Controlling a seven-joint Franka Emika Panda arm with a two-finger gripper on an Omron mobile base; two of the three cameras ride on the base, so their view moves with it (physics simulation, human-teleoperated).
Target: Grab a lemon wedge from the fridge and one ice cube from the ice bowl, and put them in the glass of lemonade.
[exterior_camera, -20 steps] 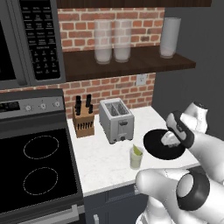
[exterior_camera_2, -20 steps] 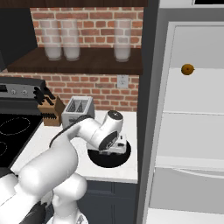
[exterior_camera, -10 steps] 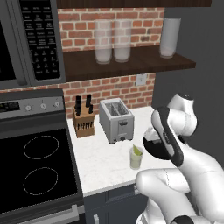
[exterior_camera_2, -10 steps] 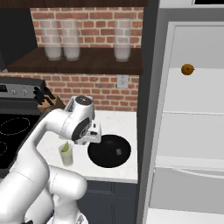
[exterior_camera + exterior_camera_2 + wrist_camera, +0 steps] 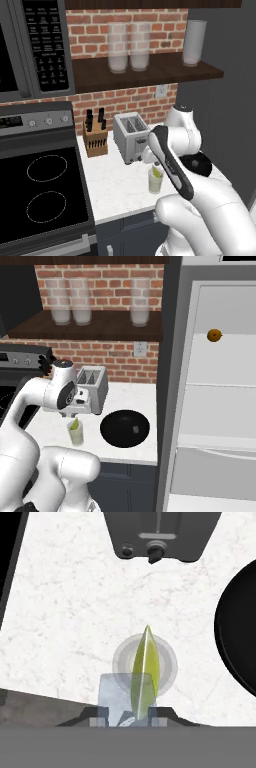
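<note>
White marble tabletop [image 5: 117, 187]: arm swung left from the ice bowl [image 5: 125, 428] within the last second. Gripper [image 5: 128, 718] now above the glass of lemonade [image 5: 75, 432], pinching 1 ice cube [image 5: 117, 694]. Lemon wedge [image 5: 144, 669] already in the glass. Release looks next.

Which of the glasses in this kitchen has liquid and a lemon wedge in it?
The small glass of lemonade on the counter, below the gripper. The taller frosted glasses stand on the shelf.

three frosted glasses [image 5: 61, 302], one toaster [image 5: 92, 387]
</note>
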